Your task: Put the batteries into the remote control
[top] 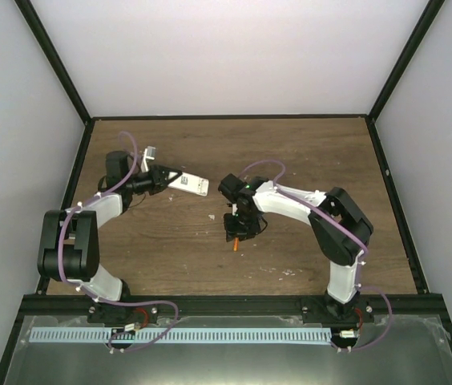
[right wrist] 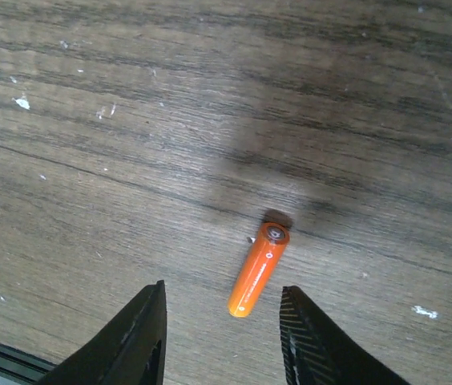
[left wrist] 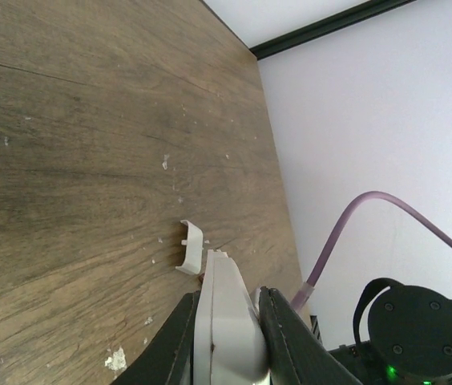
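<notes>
My left gripper (top: 166,178) is shut on the white remote control (top: 190,184) at the back left and holds one end of it. In the left wrist view the remote (left wrist: 226,321) shows edge-on between the fingers of that gripper (left wrist: 228,301). The orange battery (top: 235,245) lies on the table mid-field. My right gripper (top: 238,228) hovers just above it. In the right wrist view this gripper (right wrist: 222,295) is open and empty, and the battery (right wrist: 259,270) lies between its fingers, apart from both. The purple battery is not in view.
A small white cover piece (left wrist: 190,247) lies on the wooden table (top: 290,152) just past the remote's far end. Pale chips dot the wood (right wrist: 22,102). White walls with black frame bars close the table at the back and sides.
</notes>
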{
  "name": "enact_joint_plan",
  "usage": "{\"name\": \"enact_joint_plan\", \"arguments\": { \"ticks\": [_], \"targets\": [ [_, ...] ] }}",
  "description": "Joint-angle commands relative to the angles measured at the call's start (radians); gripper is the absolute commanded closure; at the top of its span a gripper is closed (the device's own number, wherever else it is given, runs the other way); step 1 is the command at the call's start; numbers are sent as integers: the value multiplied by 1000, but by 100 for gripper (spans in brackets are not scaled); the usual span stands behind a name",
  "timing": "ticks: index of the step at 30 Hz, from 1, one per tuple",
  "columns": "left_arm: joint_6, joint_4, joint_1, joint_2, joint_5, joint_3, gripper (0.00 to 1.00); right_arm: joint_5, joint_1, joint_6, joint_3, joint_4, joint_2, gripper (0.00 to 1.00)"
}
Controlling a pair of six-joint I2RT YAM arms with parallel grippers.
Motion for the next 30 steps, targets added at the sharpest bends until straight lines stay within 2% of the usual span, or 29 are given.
{"name": "enact_joint_plan", "arguments": {
  "ticks": [1, 10, 30],
  "targets": [
    [-8, 44, 1, -19, 17, -9, 100, 13, 7, 26, 25, -25, -1, 64],
    [-26, 90, -11, -10, 18, -9, 100, 15, 7, 26, 14, -18, 12, 64],
    [-1, 58, -13, -24, 16, -8, 100, 20, 5, 4, -4, 21, 63, 66]
  ]
}}
